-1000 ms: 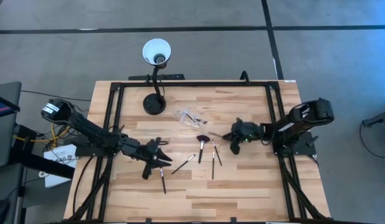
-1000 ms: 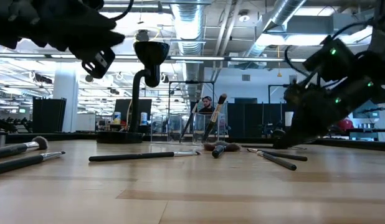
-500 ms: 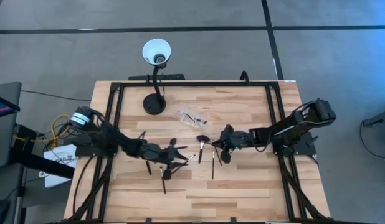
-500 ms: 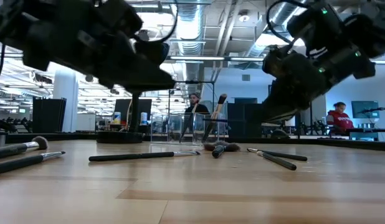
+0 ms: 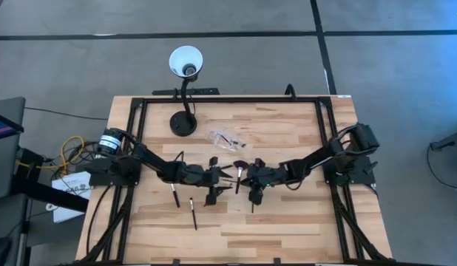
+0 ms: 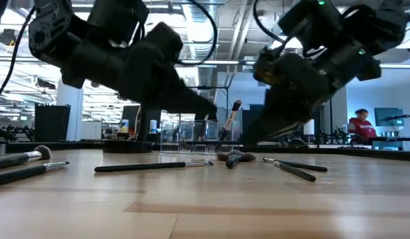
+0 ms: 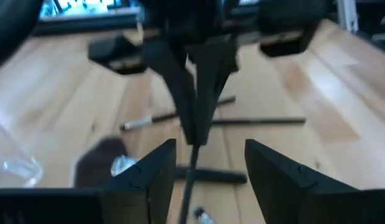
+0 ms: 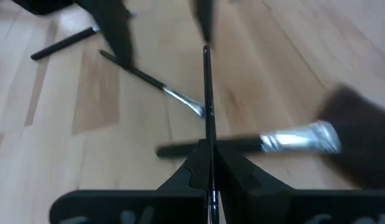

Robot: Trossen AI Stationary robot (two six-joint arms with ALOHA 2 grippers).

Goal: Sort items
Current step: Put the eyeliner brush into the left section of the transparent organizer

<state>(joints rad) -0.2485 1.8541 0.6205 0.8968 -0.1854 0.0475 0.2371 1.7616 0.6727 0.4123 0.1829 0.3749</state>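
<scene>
The right gripper (image 8: 209, 163) was pinched on a slim makeup brush (image 8: 208, 106) at mid-table, and the left gripper (image 7: 208, 165) stood spread directly opposite, near the brush's free end. Other brushes (image 5: 193, 213) lay scattered on the table (image 5: 288, 229). Risk: with both grippers so close, a misjudged approach could knock the brush loose or bring the fingers into collision.

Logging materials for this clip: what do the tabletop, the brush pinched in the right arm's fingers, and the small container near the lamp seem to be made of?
Pale butcher-block tabletop: looks like wood, matte, with visible planks and grain.
Slim dark-handled makeup brush in the right gripper: smooth dark handle, plastic or lacquered wood, hard to say; its neighbour's bright ferrule looks like polished metal.
Small clear container: see-through, probably rigid plastic.
</scene>
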